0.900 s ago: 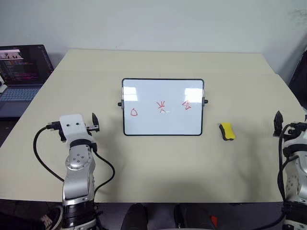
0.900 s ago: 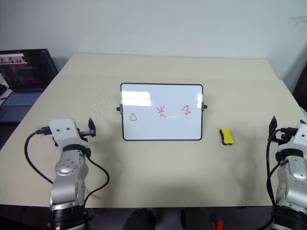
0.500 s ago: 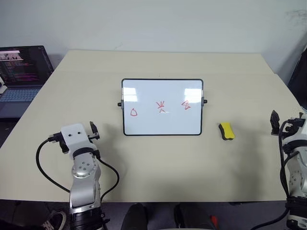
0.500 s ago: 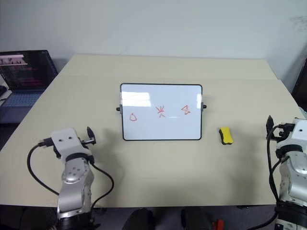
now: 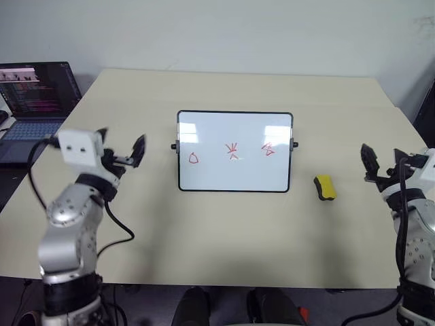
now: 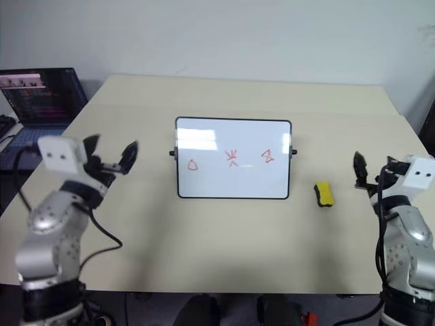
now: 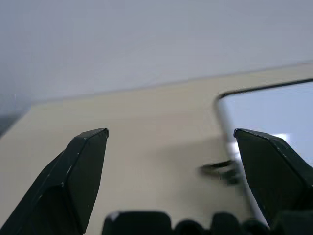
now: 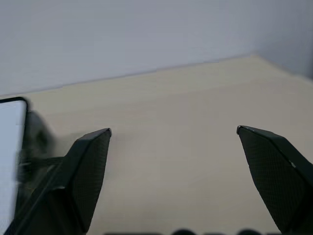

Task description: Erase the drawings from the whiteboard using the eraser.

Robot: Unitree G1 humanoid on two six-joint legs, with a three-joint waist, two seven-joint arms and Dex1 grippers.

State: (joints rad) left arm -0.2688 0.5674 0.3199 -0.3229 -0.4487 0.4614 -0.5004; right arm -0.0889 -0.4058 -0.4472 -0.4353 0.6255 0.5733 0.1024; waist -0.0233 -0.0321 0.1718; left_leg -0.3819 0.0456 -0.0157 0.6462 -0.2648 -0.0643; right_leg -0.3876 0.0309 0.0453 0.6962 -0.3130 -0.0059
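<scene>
Beige matte tabletop in the left eye view: whiteboard, glossy with a thin black frame, carries 3 red drawings between both grippers; the oblong yellow eraser lies just inward of the right gripper, spread and empty. Left gripper is spread too

Left wrist view: board corner sits ahead of its fingertips

Right wrist view: smooth bare table ahead

Risk: a shallow pinch could let the small block slip, or pushing might skid the board
</scene>
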